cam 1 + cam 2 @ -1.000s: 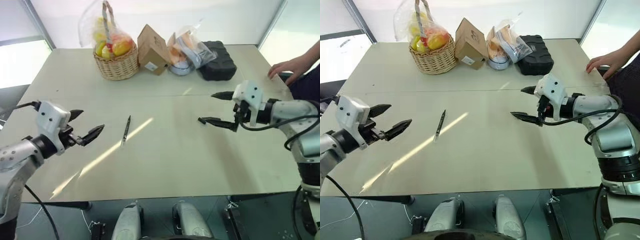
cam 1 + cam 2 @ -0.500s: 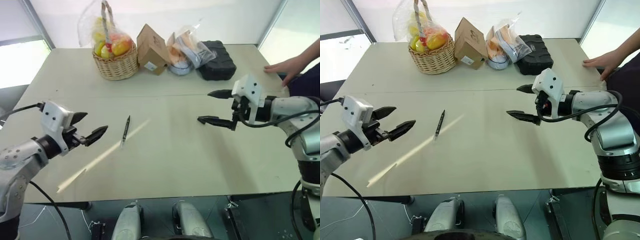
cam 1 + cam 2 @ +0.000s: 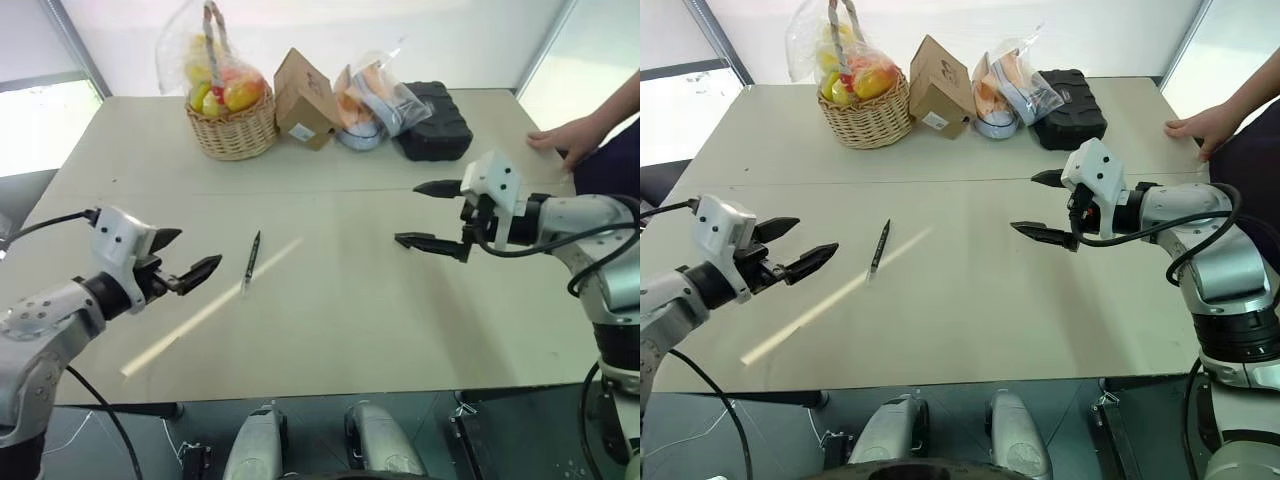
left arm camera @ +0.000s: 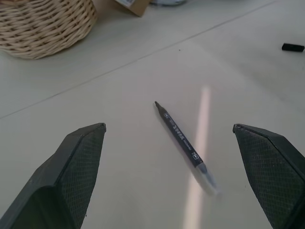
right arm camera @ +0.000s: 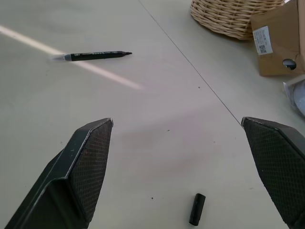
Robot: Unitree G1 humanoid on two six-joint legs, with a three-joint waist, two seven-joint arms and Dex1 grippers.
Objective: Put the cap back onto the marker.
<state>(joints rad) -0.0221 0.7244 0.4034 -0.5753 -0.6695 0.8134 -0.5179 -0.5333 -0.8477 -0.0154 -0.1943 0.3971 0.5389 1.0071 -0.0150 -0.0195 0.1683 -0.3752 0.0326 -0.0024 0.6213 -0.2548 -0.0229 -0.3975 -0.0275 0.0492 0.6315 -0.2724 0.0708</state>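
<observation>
My left gripper (image 3: 190,255), fingers apart and empty, sits nearer the thin dark marker (image 3: 252,258), lying mid-desk, long axis toward the far edge; my spread right gripper (image 3: 428,213) hovers over the tiny black plastic cap (image 5: 197,208).

Left arm reaches in from the near left, its gripper (image 3: 188,257) held above the table, black fingers (image 4: 78,164) spread wide, holding nothing. Right arm bends in from the right, its gripper (image 3: 432,214) likewise wide open and empty, pointing left.
</observation>
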